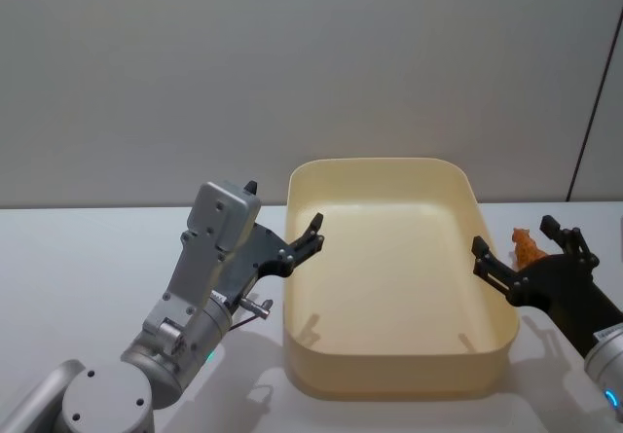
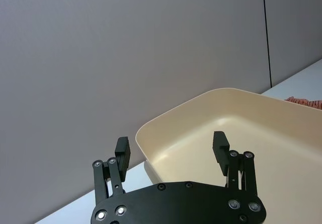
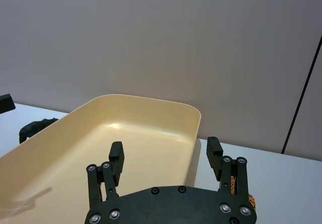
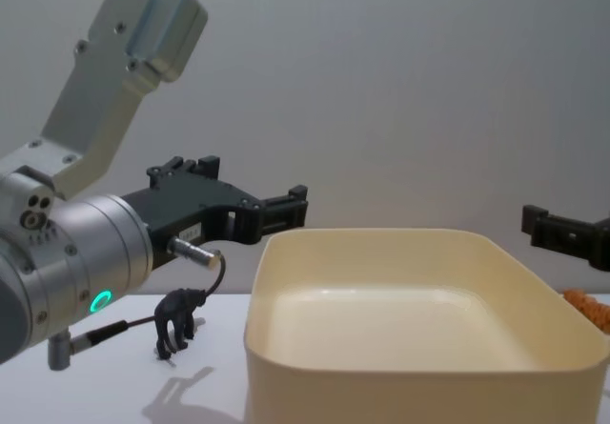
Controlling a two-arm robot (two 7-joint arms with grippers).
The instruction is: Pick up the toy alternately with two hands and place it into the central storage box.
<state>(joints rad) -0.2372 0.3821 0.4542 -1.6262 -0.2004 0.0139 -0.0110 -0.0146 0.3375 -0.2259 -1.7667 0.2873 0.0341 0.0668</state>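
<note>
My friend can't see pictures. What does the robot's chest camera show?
A big cream storage box sits between the left gripper and the right gripper, both hovering with jaws open. A small dark toy animal stands left of the box; an orange toy peeks out at its right.

the orange toy is partly covered by the right claw in the head view. in the chest view the picture's edge and the rim of the storage box leave just a sliver of it, its kind unreadable. the dark toy animal looks like an ape. the box's base is cut off at the bottom of the chest view.
</note>
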